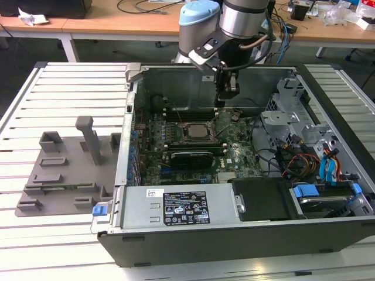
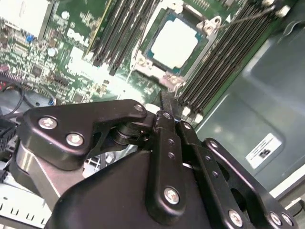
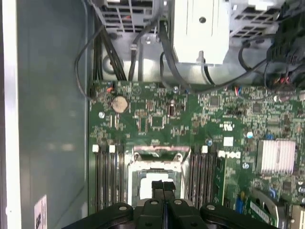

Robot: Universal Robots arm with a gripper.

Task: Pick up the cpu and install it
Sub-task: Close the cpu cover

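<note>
In the second wrist view I'm looking past the black jointed end effector (image 2: 167, 101), its fingertips pressing together on nothing I can see. Beyond it, the pale silver square cpu (image 2: 174, 40) is lying flat in the metal-edged socket frame (image 2: 145, 64), seated, I judge. In the first wrist view, black memory slots (image 3: 107, 179) are crowding both sides of the socket. In the exterior view, the arm is reaching into the open black computer case (image 1: 126, 146) on the white slatted bench (image 1: 58, 88), with the long black graphics card (image 1: 190, 157) lying just beside the socket.

A grey moulded fixture (image 1: 64, 175) (with one tall upright post) sits on the white slatted table (image 1: 70, 88), a wooden desk (image 1: 111, 22) beyond.
</note>
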